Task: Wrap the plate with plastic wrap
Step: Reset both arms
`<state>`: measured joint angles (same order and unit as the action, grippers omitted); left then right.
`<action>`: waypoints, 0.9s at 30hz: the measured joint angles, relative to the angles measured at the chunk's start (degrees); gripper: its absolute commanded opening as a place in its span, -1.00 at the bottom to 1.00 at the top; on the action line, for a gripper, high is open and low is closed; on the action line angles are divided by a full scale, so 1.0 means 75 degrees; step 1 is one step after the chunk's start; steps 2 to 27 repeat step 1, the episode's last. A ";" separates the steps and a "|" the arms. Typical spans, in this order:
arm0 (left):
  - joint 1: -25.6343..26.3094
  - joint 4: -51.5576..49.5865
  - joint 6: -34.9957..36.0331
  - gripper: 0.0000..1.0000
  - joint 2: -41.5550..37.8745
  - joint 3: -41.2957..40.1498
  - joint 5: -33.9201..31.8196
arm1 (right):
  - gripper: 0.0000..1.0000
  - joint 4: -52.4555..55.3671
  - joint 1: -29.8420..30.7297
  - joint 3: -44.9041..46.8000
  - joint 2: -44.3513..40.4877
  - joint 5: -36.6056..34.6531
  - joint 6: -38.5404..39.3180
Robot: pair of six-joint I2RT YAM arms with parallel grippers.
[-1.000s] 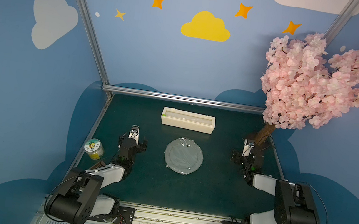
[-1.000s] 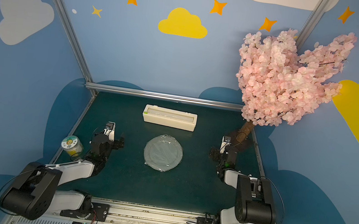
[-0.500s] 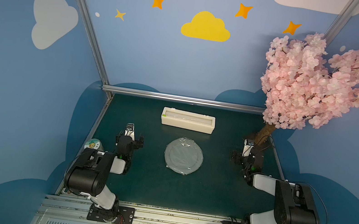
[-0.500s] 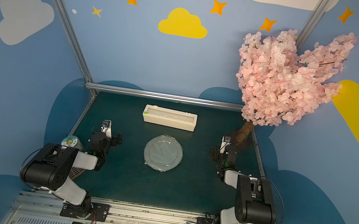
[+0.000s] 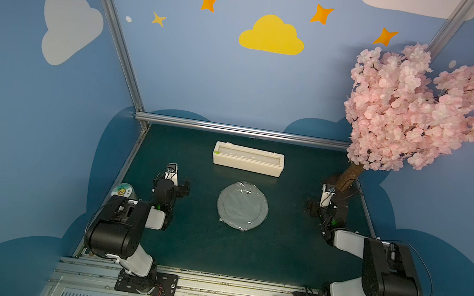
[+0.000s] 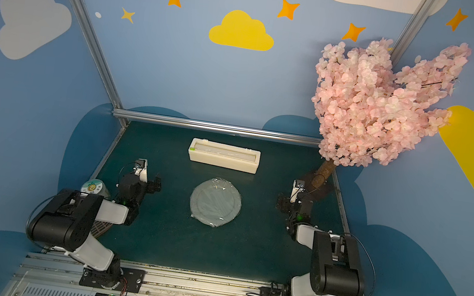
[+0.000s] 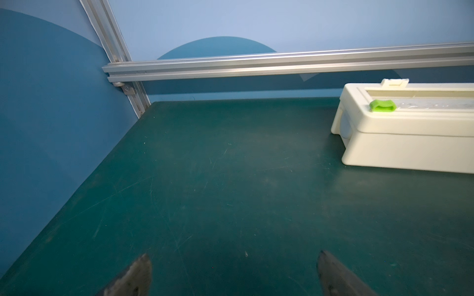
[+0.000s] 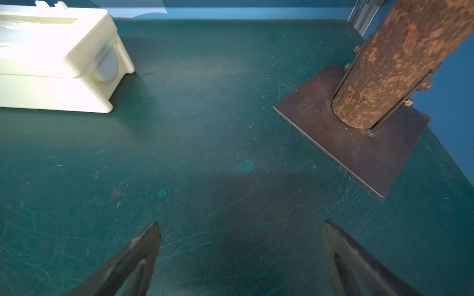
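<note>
The left arm has folded back toward the table's (image 5: 203, 244) left edge, mirroring the right arm. The left claw (image 7: 234, 271) and right claw (image 8: 241, 246) both gape empty. The plate (image 5: 242, 209) sits mid-table before the cream dispenser box (image 5: 248, 159), with plastic wrap (image 5: 243, 186) wrinkled across it; wrapping looks finished

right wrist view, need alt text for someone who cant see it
The right hand hangs open and empty over a scuffed dark green table, its two dark fingertips spread wide. Ahead sit one end of a cream dispenser box to one side and a rough brown tree trunk bolted to a dark metal base plate to the other.
</note>
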<state>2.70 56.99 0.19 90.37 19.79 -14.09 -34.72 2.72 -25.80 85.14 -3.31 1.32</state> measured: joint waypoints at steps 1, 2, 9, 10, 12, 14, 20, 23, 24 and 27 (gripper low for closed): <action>-0.0038 -0.0041 -0.0023 1.00 0.0000 0.0000 0.0047 | 0.95 0.0000 0.0000 0.0000 0.0000 0.0000 0.0000; -0.0038 -0.0041 -0.0023 1.00 0.0000 0.0000 0.0047 | 0.95 0.0000 0.0000 0.0000 0.0000 0.0000 0.0000; -0.0038 -0.0041 -0.0023 1.00 0.0000 0.0000 0.0047 | 0.95 0.0000 0.0000 0.0000 0.0000 0.0000 0.0000; -0.0038 -0.0041 -0.0023 1.00 0.0000 0.0000 0.0047 | 0.95 0.0000 0.0000 0.0000 0.0000 0.0000 0.0000; -0.0038 -0.0041 -0.0023 1.00 0.0000 0.0000 0.0047 | 0.95 0.0000 0.0000 0.0000 0.0000 0.0000 0.0000; -0.0038 -0.0041 -0.0023 1.00 0.0000 0.0000 0.0047 | 0.95 0.0000 0.0000 0.0000 0.0000 0.0000 0.0000; -0.0038 -0.0041 -0.0023 1.00 0.0000 0.0000 0.0047 | 0.95 0.0000 0.0000 0.0000 0.0000 0.0000 0.0000; -0.0038 -0.0041 -0.0023 1.00 0.0000 0.0000 0.0047 | 0.95 0.0000 0.0000 0.0000 0.0000 0.0000 0.0000; -0.0038 -0.0041 -0.0023 1.00 0.0000 0.0000 0.0047 | 0.95 0.0000 0.0000 0.0000 0.0000 0.0000 0.0000; -0.0038 -0.0041 -0.0023 1.00 0.0000 0.0000 0.0047 | 0.95 0.0000 0.0000 0.0000 0.0000 0.0000 0.0000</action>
